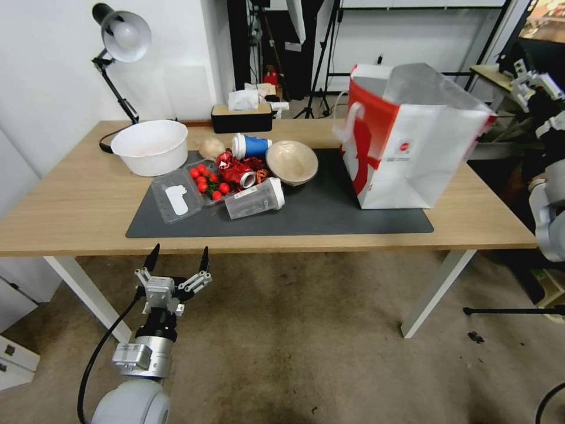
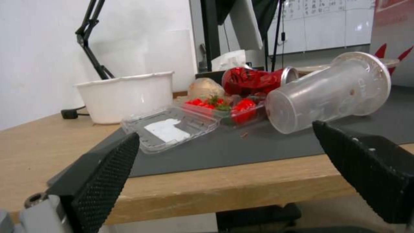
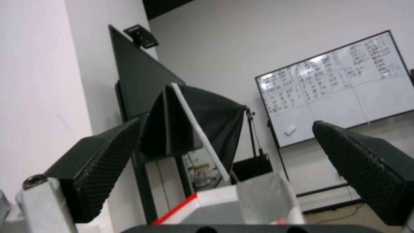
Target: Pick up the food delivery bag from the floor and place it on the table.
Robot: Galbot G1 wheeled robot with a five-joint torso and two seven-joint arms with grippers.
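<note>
The food delivery bag, red and white with a silver foil lining, stands upright on the right part of the table, half on the dark grey mat. Its white strap handle hangs on the red side. My right gripper is raised beside the bag's upper right corner; in the right wrist view it is open with nothing between its fingers, and the bag's top rim lies just below it. My left gripper hangs open over the floor, just below the table's front edge.
On the mat lie a clear plastic cup, a tomato box, a beige bowl and a blue cup. A white bowl, a desk lamp and a tissue box stand farther back.
</note>
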